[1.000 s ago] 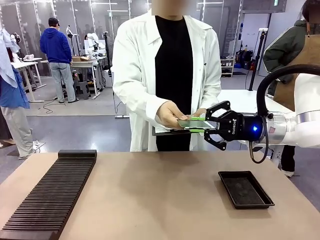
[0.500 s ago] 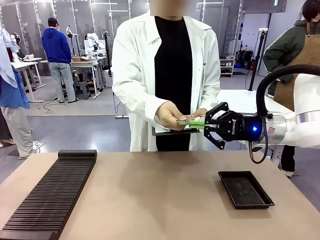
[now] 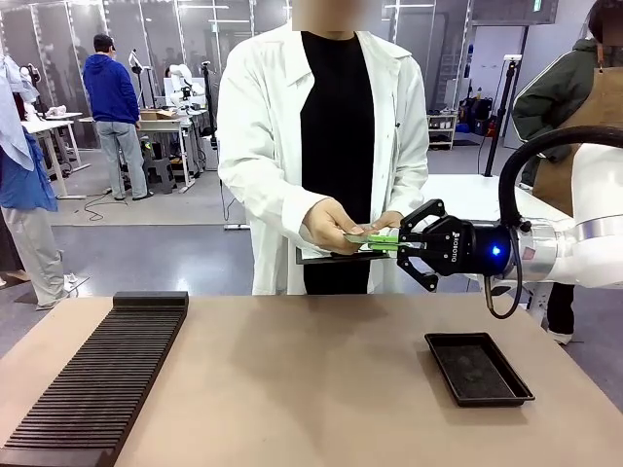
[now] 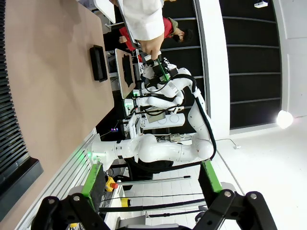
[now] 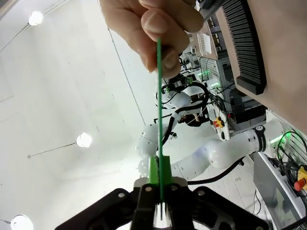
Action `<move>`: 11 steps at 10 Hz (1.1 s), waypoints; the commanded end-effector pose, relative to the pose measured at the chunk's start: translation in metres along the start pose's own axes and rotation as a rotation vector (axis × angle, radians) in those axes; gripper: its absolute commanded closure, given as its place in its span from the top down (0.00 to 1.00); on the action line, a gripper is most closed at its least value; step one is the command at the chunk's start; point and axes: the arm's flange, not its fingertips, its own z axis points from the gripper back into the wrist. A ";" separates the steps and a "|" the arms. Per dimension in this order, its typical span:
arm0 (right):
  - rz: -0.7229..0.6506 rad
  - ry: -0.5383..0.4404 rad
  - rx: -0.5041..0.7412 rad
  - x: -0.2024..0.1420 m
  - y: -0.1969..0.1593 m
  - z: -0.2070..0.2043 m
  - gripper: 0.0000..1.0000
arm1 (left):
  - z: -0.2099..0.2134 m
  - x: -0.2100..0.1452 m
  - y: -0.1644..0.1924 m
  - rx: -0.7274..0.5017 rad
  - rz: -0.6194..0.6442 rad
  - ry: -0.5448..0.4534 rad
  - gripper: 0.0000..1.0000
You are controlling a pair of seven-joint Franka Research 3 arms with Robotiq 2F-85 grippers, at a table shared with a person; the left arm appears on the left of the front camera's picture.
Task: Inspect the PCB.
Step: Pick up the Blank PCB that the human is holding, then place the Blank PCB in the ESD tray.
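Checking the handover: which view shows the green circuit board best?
Front view: the thin flat green circuit board shows nearly level between the person's hand and the right end effector shut on it. Right wrist view: an edge-on line. Left wrist view: a distant speck.

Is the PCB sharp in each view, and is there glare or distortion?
Front view: even light, the PCB sharp but small. Right wrist view: the PCB edge-on, a thin green line; ceiling lamps flare. Left wrist view: rolled sideways, a lamp flares at right.
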 end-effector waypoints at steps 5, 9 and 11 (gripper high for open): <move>0.003 0.000 0.001 0.000 0.000 0.000 0.00 | 0.001 -0.001 -0.001 0.005 0.000 0.001 1.00; 0.003 0.000 0.001 0.000 0.000 0.000 0.00 | 0.001 -0.001 -0.001 0.005 0.000 0.001 1.00; 0.003 0.000 0.001 0.000 0.000 0.000 0.00 | 0.001 -0.001 -0.001 0.005 0.000 0.001 1.00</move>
